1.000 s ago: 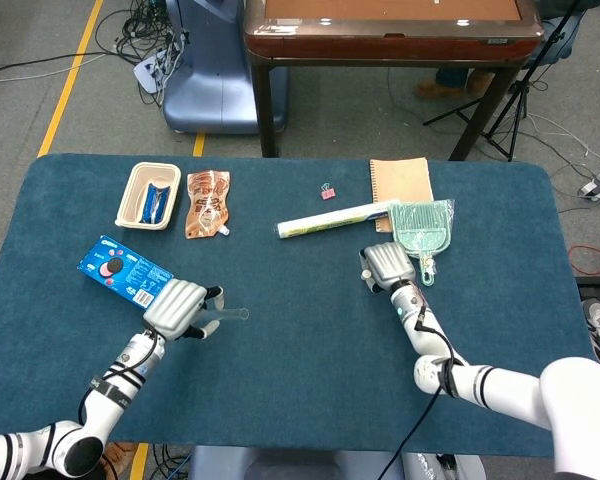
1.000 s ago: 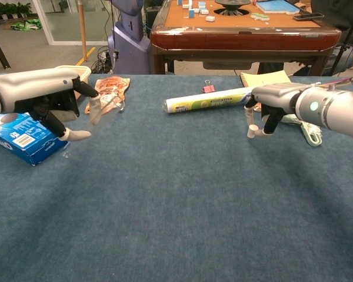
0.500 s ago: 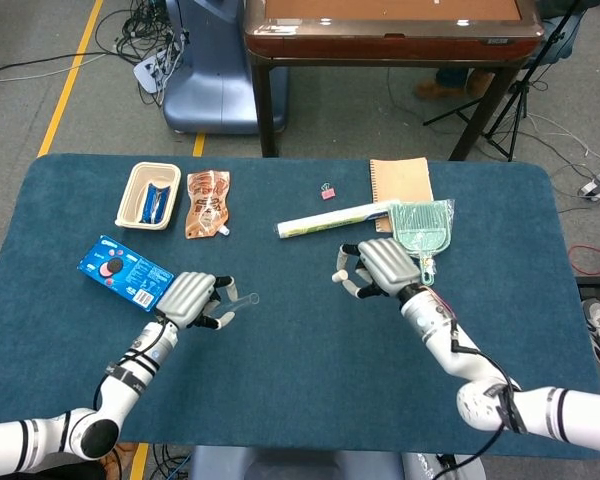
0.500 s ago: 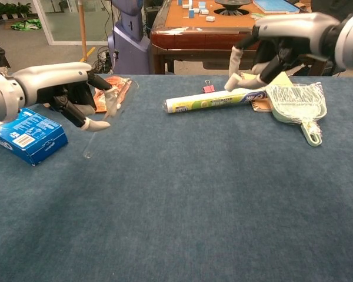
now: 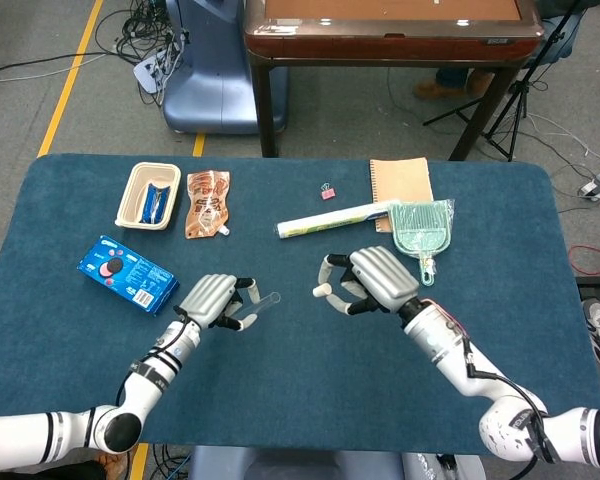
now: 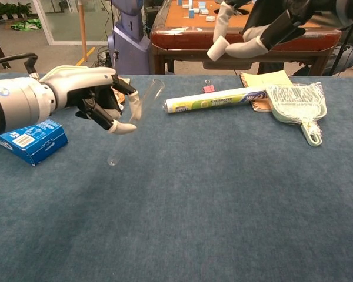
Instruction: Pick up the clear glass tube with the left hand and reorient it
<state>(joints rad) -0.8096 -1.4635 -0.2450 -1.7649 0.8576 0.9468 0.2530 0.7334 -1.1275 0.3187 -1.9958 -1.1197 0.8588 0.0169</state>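
My left hand (image 5: 216,298) (image 6: 97,97) holds the clear glass tube (image 5: 263,300) (image 6: 136,120) above the blue table, pinched between thumb and fingers. In the chest view the tube hangs tilted, its open mouth up near the roll and its rounded end down to the left. My right hand (image 5: 372,280) (image 6: 256,26) is raised over the table's middle right with its fingers curled and nothing in it. It is well apart from the tube.
A blue snack box (image 5: 125,270) lies left of my left hand. Behind are a beige tray (image 5: 147,195), an orange pouch (image 5: 206,203), a rolled tube of wrap (image 5: 332,219), a pink clip (image 5: 328,191), a notebook (image 5: 401,181) and a green dustpan (image 5: 422,228).
My left hand has carried the tube rightward, away from the blue box. My right hand has risen and moved left toward the table's middle.
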